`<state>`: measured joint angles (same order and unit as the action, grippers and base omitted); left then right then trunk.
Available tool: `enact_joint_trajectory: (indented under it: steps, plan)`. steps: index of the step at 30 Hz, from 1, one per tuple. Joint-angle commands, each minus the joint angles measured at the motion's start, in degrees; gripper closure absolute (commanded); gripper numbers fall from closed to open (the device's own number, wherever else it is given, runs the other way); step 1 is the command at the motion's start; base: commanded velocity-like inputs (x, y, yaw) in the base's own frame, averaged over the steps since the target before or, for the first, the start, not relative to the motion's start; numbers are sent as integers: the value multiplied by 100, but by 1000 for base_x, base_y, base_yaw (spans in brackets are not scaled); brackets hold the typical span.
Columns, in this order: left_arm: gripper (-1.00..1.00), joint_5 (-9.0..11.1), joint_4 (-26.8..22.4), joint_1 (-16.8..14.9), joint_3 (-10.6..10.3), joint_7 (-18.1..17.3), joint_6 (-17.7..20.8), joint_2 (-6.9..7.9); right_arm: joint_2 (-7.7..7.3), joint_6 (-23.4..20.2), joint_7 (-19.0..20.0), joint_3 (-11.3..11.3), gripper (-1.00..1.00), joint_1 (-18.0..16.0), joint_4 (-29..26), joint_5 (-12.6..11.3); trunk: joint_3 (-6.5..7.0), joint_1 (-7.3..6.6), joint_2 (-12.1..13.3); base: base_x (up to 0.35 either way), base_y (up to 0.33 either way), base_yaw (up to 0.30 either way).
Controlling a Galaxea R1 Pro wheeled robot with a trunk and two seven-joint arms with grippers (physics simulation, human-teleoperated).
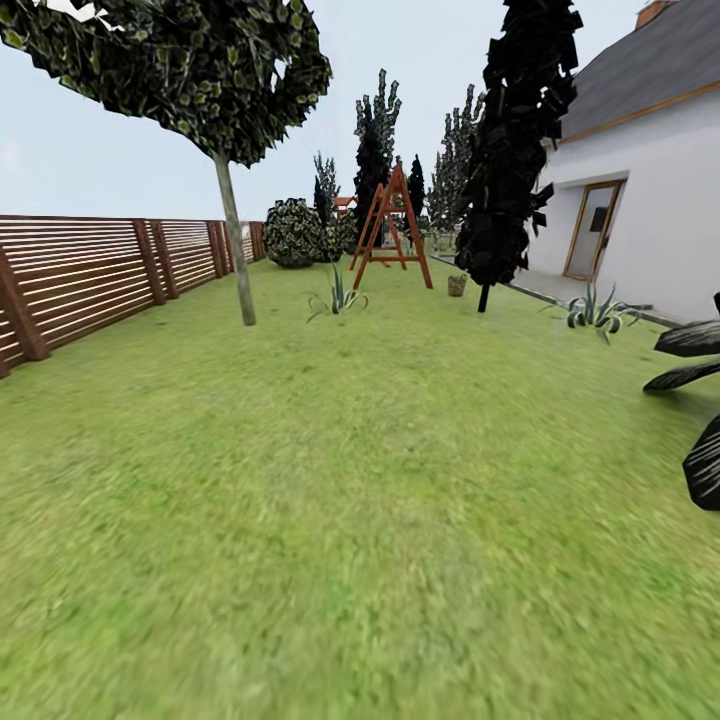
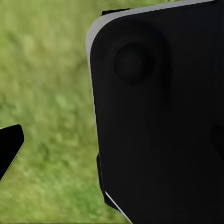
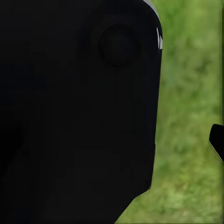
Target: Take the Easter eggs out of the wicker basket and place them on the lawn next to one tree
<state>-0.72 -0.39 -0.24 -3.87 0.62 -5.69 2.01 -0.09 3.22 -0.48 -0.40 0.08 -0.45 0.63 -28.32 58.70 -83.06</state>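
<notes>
Both wrist views show a black robot panel over blurred grass, with a dark tip at the edge; whether either claw is wide or narrow cannot be told. Outward, the head view shows open lawn (image 1: 330, 480) running to a slat fence (image 1: 90, 270), a thin-trunked tree (image 1: 236, 240), a swing frame (image 1: 392, 225) and a house (image 1: 640, 180). With the basket showing small by the dark tree but no eggs visible, the step appears to be travel: advisable to pan the head and centre the basket before committing the base.

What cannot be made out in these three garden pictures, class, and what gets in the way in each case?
- Contents of the small brown basket by the dark cypress-like tree, head view: too small to identify.
- Left tool's state, left wrist view: a black housing blocks it.
- Right tool's state, right wrist view: a black housing blocks it.
- Dark leaves, head view: cut off by the edge.
</notes>
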Motion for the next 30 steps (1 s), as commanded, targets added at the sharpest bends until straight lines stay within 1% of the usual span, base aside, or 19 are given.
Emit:
enact_joint_trajectory:
  steps: [1,30]
  plan:
    - [-100,-7,3,-3,-37,5,-20,1,0,12,-5,-4,-100,1,-5,7,-5,3,-2,320,0,0]
    - [-100,-7,3,-3,-42,4,-20,1,0,12,-5,-4,-100,1,-3,6,-5,3,-2,320,0,0]
